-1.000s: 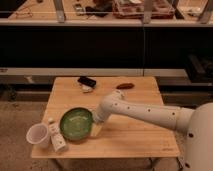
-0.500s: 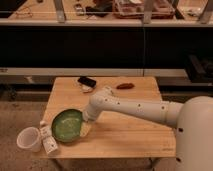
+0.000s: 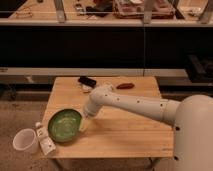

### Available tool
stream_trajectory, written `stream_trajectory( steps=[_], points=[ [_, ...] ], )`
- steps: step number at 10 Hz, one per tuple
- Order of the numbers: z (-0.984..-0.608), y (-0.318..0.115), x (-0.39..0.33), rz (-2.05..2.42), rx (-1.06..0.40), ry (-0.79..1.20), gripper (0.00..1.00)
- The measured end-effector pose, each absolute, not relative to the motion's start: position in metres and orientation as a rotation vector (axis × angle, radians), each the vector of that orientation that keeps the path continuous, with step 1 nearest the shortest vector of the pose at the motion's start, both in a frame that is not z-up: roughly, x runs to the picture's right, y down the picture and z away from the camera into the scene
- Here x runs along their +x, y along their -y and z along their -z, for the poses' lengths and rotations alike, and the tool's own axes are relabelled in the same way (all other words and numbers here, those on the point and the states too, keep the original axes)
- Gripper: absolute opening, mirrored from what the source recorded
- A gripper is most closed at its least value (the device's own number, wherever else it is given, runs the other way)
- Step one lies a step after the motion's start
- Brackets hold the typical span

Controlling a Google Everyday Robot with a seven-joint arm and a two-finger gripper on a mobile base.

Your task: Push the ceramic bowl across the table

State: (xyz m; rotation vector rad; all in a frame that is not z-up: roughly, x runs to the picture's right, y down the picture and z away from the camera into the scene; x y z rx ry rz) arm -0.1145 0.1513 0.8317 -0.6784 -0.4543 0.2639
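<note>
The green ceramic bowl (image 3: 64, 125) sits near the front left corner of the light wooden table (image 3: 130, 132). My gripper (image 3: 83, 124) is at the end of the white arm (image 3: 130, 102), low over the tabletop and pressed against the bowl's right rim. A small white cup (image 3: 25, 140) stands just left of the bowl at the table's left edge and seems to overhang it. A small white bottle (image 3: 44, 140) lies between cup and bowl, touching the bowl's left side.
A black phone (image 3: 87, 81) and a reddish-brown object (image 3: 125, 86) lie near the table's back edge. A long dark shelf unit (image 3: 105, 45) runs behind the table. The robot's white body (image 3: 192, 135) fills the lower right.
The bowl has slid left toward the table's front left corner with my gripper following behind it. The cup and bottle have been shoved left to the table edge.
</note>
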Motion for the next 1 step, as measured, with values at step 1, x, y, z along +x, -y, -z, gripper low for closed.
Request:
stream_trajectory(
  steps=[1],
  points=[
    [-0.8342, -0.1425, -0.0976, -0.288, -0.667, 0.452, 0.8]
  ],
)
